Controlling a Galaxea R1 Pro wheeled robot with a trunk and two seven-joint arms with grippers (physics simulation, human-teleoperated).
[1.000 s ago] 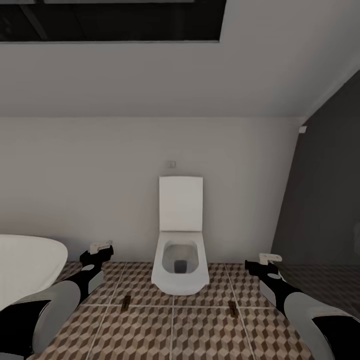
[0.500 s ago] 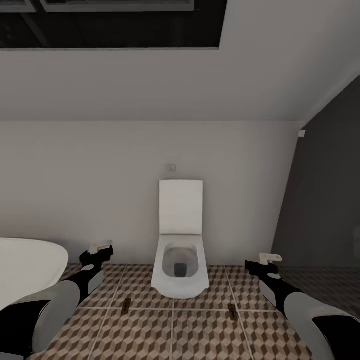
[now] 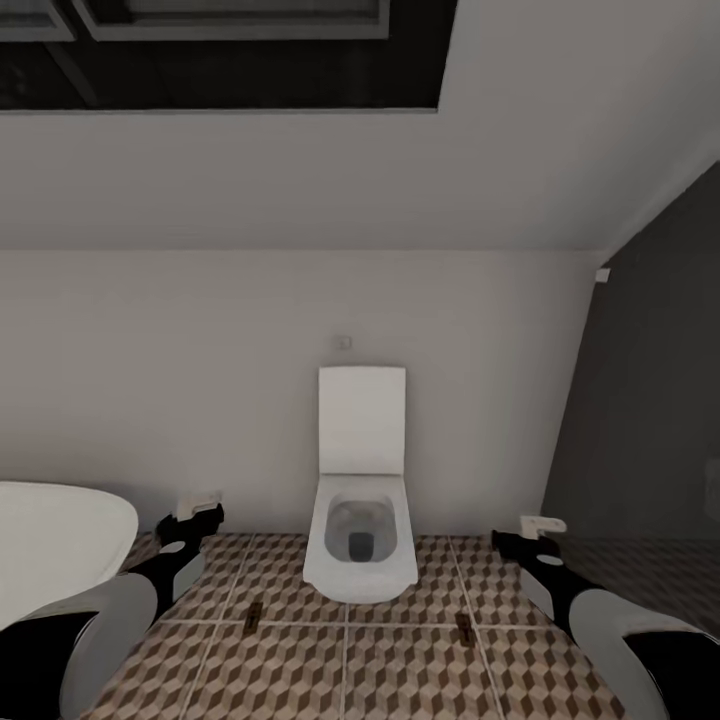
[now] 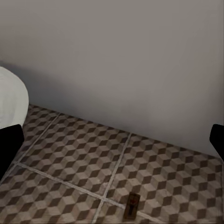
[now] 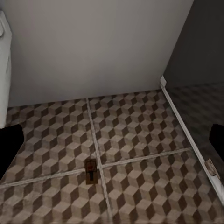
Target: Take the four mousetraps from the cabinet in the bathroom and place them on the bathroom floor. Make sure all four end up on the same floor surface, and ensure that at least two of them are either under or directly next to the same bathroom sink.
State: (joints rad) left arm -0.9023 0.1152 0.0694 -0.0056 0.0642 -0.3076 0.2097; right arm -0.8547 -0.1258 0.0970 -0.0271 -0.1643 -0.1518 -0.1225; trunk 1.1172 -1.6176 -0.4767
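Two mousetraps lie on the cube-patterned bathroom floor (image 3: 400,670), one (image 3: 253,617) left of the toilet (image 3: 360,540), one (image 3: 464,627) right, apparently set down already; no sink nearby. Left gripper (image 3: 200,508) and right gripper (image 3: 532,532) hover wide, empty

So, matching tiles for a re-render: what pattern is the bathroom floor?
Brown, beige and white 3D cubes on the bathroom floor, clearest in the right wrist view.

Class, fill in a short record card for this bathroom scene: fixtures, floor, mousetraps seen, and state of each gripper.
fixtures: toilet, lid up; bathtub at left
floor: cube-pattern tiles
mousetraps: two on the floor, left mousetrap and right mousetrap, either side of the toilet front
left gripper: open, empty
right gripper: open, empty
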